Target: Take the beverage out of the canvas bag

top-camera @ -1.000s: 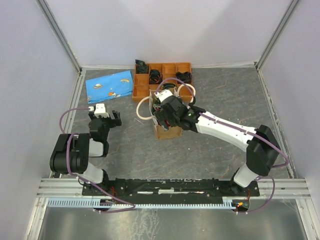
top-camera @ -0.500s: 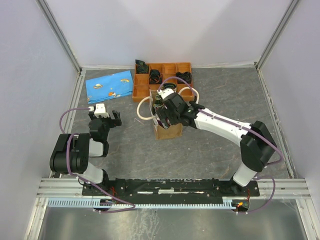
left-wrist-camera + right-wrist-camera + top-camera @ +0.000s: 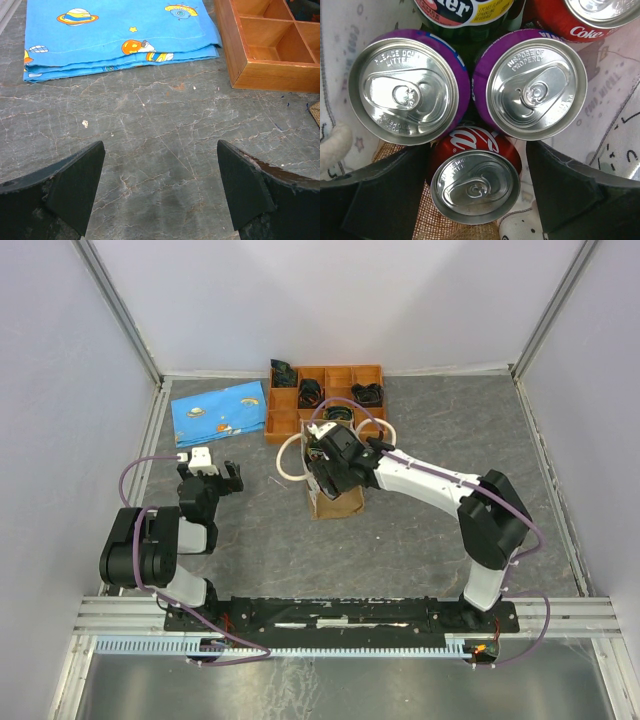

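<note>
At the centre of the top view, a small upright tan-brown canvas bag (image 3: 322, 506) with two cream looped tube handles (image 3: 288, 458) stands on the grey marbled table (image 3: 420, 420), just below the orange-brown wooden compartment tray (image 3: 283, 427). The right gripper (image 3: 325, 455) points down into the bag's mouth. In the right wrist view, the right gripper (image 3: 475, 165) has its two dark fingers (image 3: 385, 185) spread wide. A red cola can with a silver pull-tab top (image 3: 475, 187) stands upright between them at lower centre; contact with the can cannot be told. Above it, side by side and touching, are two purple cans with silver tops (image 3: 402, 95), (image 3: 535, 90). A second red cola can (image 3: 570, 22) sits at the upper right. A dark green container with a red and yellow label (image 3: 465, 12) sits at the upper centre, cut by the frame edge. White printed lining (image 3: 620, 125) surrounds them. At the left of the top view, the left gripper (image 3: 215, 472) is well apart from the bag. In its wrist view the left gripper (image 3: 160, 190) has its fingers wide apart over bare table, holding nothing. The flat blue planet-patterned pouch (image 3: 115, 35) lies at the upper left and the tray corner at the upper right.
</note>
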Controlling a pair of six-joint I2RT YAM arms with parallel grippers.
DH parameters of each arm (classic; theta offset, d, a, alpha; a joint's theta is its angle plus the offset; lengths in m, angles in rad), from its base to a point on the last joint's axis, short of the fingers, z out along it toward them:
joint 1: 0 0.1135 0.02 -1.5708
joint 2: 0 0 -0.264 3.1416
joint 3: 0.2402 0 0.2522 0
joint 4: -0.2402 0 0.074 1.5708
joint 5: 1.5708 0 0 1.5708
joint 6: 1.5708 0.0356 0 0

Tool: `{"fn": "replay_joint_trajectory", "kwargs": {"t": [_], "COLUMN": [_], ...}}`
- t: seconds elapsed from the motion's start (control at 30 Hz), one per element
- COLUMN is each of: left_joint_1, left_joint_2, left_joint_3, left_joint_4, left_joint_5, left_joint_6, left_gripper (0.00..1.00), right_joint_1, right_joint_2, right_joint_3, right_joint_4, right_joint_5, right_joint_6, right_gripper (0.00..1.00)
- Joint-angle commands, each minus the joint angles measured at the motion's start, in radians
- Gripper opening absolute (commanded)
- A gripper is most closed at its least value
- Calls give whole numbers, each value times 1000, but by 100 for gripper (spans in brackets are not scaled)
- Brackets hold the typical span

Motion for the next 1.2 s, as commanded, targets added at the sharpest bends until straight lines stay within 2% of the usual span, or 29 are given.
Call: {"fn": "replay_joint_trajectory", "kwargs": {"t": [0.0,0.1,0.2,0.33,0.6,0.9,1.17], "left_joint_1": [-3,-3,-2,-3,-4,-2,-3], "left_joint_2": [-4,-5,-5,-5,-5,-5,-4], "left_joint_3": [9,9,9,9,9,9,9], "left_joint_4": [35,35,34,34,35,35,35], "left_joint_5": [-15,-15,-15,-15,-15,-16,-15], "left_joint_6": [39,39,40,39,39,40,40], "left_gripper": [99,99,99,99,99,99,99], "right_joint_1": [8,8,8,8,8,8,8], "right_joint_2": [68,71,82,97,-31,-315,-414], "right_joint_3": [-34,-31,-19,19,48,-82,-62], "right_joint_4": [-155,-161,-170,-198,-136,195,290], "right_joint_5": [-99,-103,-94,-55,80,181,238], "right_joint_6": [58,51,40,35,-19,-98,-127], "right_gripper": [81,68,48,1,0,0,0]}}
